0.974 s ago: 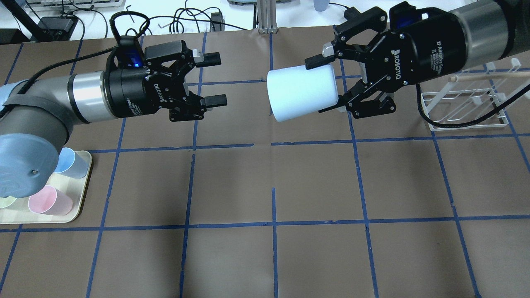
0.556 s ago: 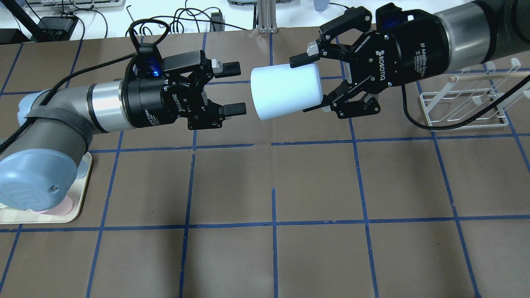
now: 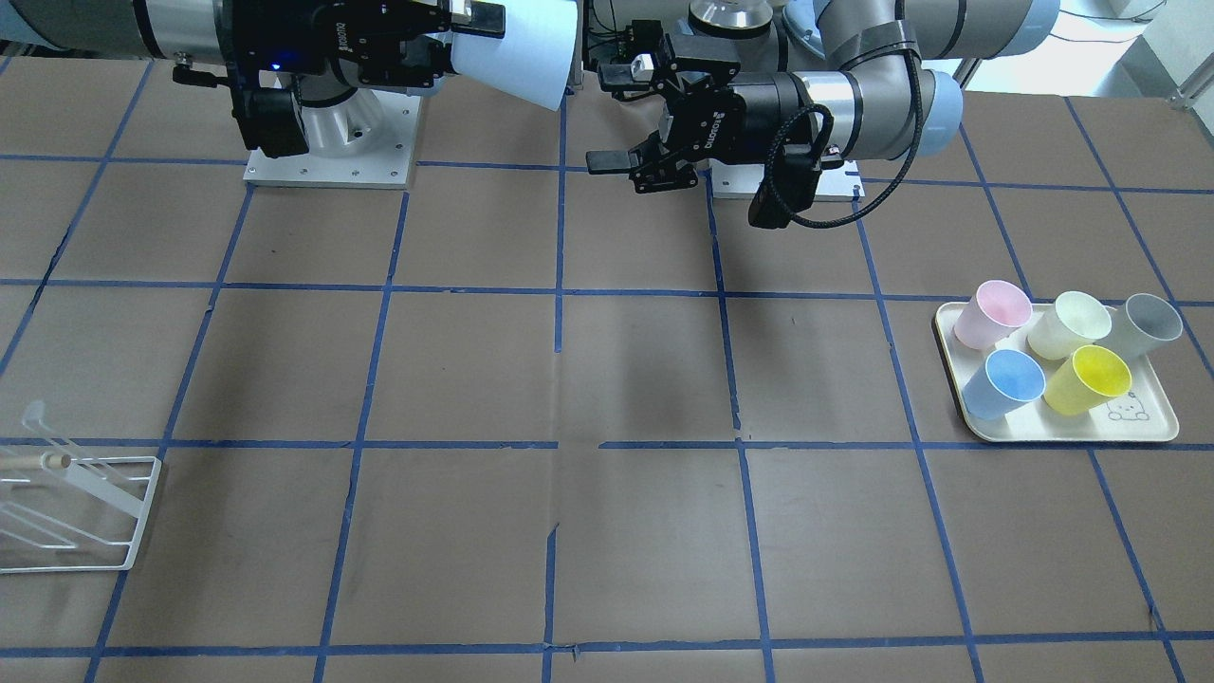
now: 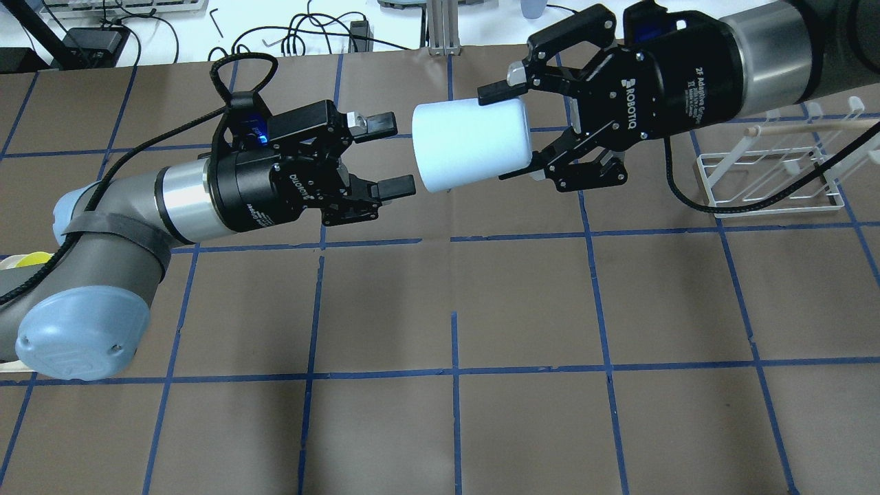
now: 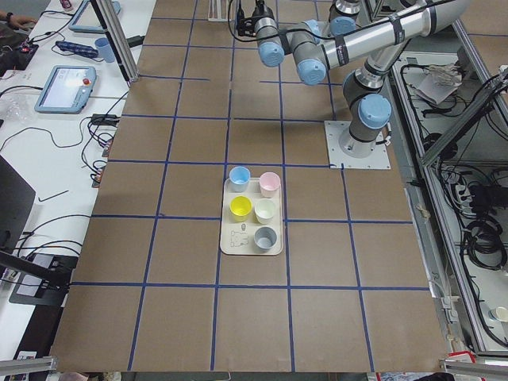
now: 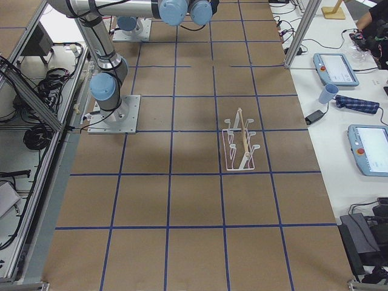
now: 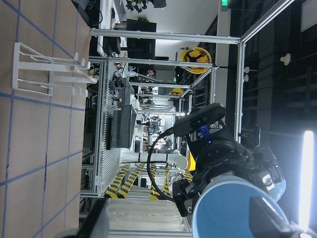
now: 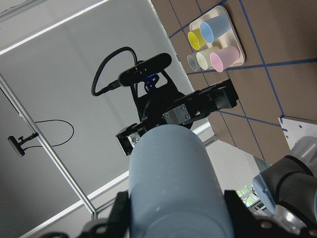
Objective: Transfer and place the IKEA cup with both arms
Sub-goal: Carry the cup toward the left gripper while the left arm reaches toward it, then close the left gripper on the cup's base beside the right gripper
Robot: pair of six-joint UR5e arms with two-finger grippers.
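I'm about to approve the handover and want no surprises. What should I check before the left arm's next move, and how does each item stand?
1. Right gripper clamped on the IKEA cup: ok, the cup is held sideways in the air.
2. Left gripper open: ok, jaws apart.
3. Left gripper around the cup: not ok, it stops short of the cup's near end, with a gap between them.
4. Left gripper's opening wide enough for that end: cannot tell.
5. Free spot on the tray: ok, one corner is bare beside the five other cups.
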